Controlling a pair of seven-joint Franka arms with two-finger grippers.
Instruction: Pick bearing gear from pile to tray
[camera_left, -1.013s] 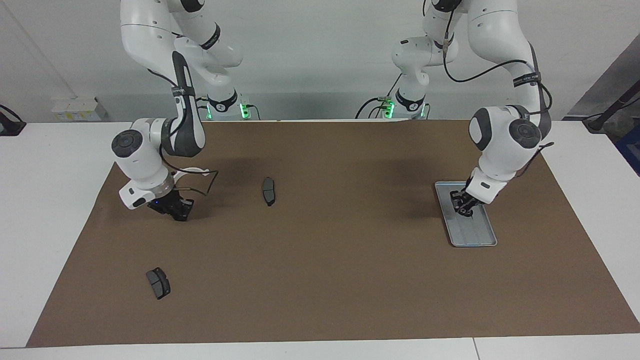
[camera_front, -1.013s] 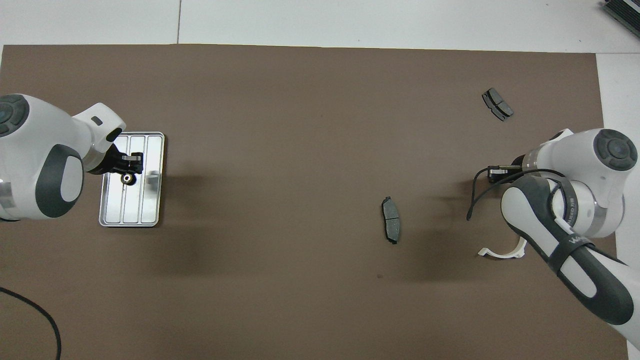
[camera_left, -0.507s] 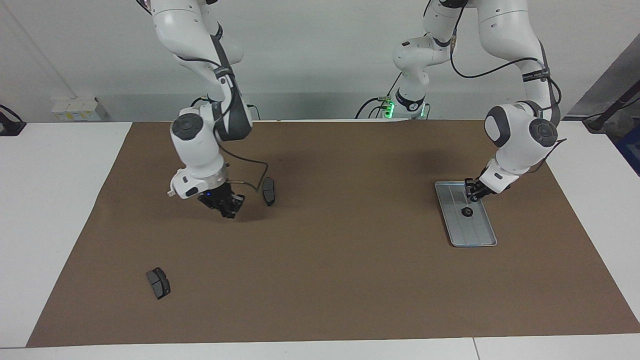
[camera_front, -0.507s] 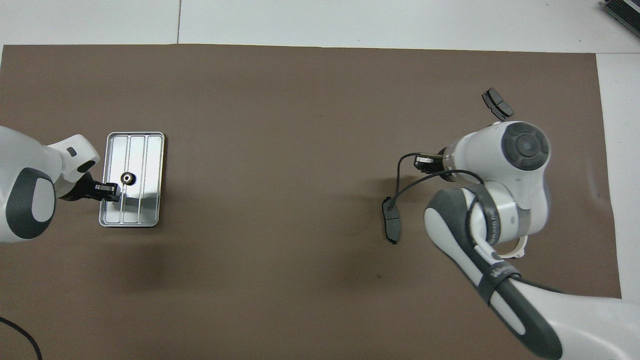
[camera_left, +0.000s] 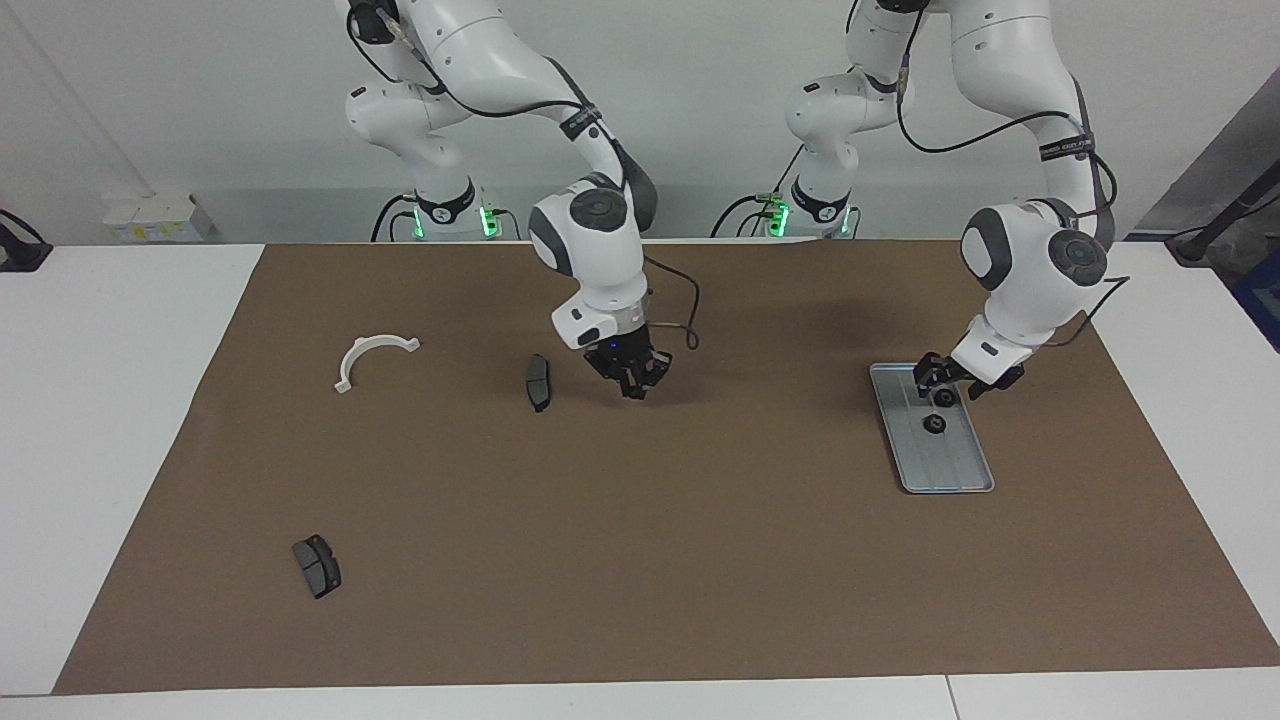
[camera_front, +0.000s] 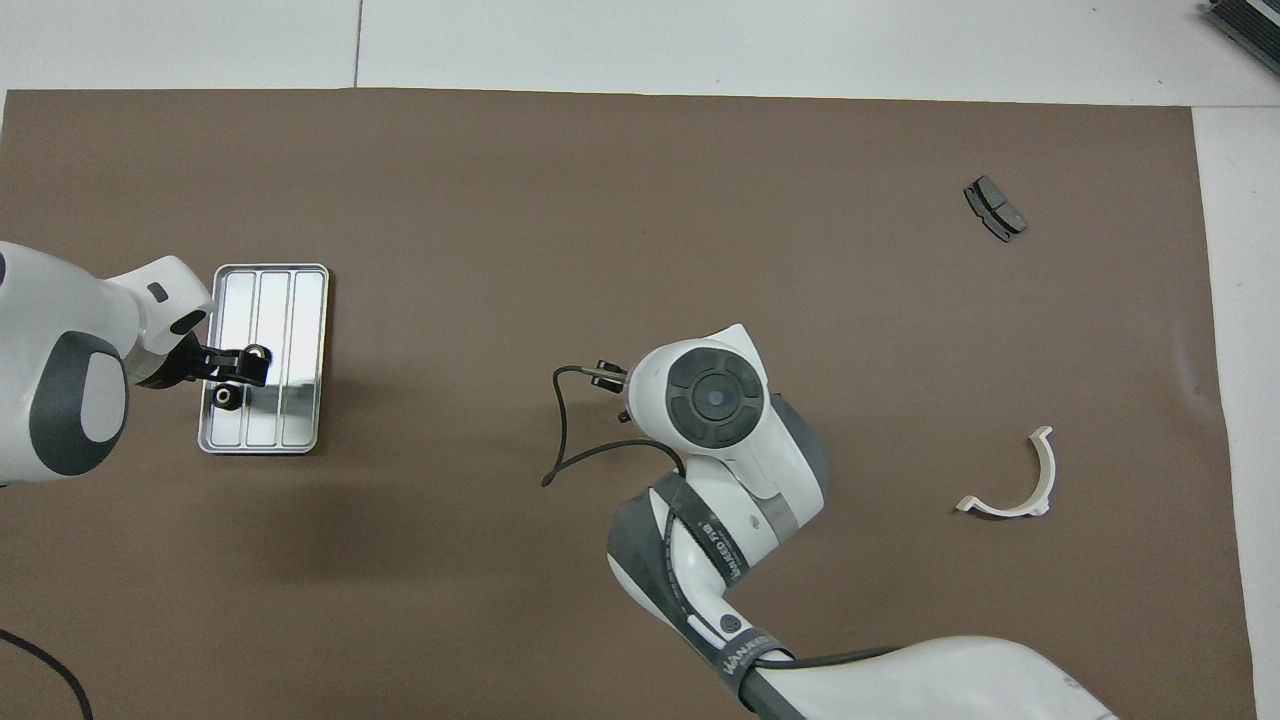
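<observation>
A silver ribbed tray (camera_left: 972, 472) (camera_front: 300, 300) lies toward the left arm's end of the mat. A small black gear (camera_left: 933, 424) lies on its floor. My left gripper (camera_left: 940, 385) (camera_front: 245, 365) hangs open just above the tray, over the gear. A second small dark ring (camera_front: 226, 397) shows on the tray beside it; I cannot tell whether it is a gear or a reflection. My right gripper (camera_left: 630, 385) hangs low over the mat between the tray and a brake pad (camera_left: 538, 382). In the overhead view its own wrist hides it.
A white curved bracket (camera_left: 372, 354) (camera_front: 1020, 490) lies toward the right arm's end of the mat. A second brake pad (camera_left: 316, 566) (camera_front: 994, 208) lies farther from the robots than the bracket. A brown mat (camera_left: 700, 560) covers the white table.
The left gripper let go of the gear on the tray and drew back slightly. The right gripper swept from the bracket past the brake pad toward the tray, uncovering the bracket.
</observation>
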